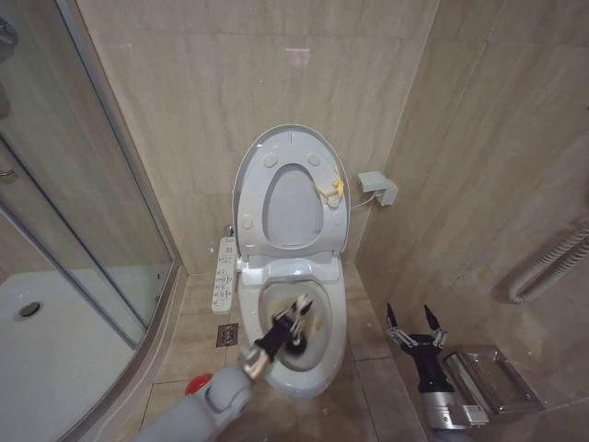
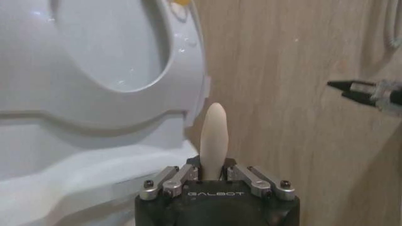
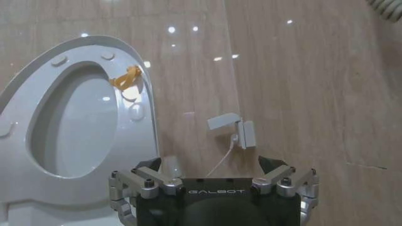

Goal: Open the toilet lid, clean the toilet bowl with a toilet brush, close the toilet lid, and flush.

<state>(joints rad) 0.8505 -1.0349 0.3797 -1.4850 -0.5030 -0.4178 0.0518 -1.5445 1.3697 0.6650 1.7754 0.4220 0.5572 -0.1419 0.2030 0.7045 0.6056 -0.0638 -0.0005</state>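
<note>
The toilet lid (image 1: 293,207) stands raised against the back wall with the ring seat (image 1: 250,198) up in front of it; a small yellow loop (image 1: 329,190) hangs at its edge. Below, the white toilet bowl (image 1: 324,354) lies uncovered, with brownish staining inside. My left gripper (image 1: 302,306) reaches over the bowl, shut on the toilet brush; its pale handle (image 2: 213,134) sticks up between the fingers, and the brush end is hard to make out. A red holder (image 1: 192,385) peeks out on the floor beside my left arm. My right gripper (image 1: 408,313) hovers open to the right of the bowl.
A bidet control panel (image 1: 225,276) juts from the toilet's left side, with a floor drain (image 1: 227,333) below it. The glass shower screen (image 1: 92,230) and white tray (image 1: 55,341) close off the left. A wall box (image 1: 379,187), a metal holder (image 1: 492,378) and a hose (image 1: 552,262) line the right wall.
</note>
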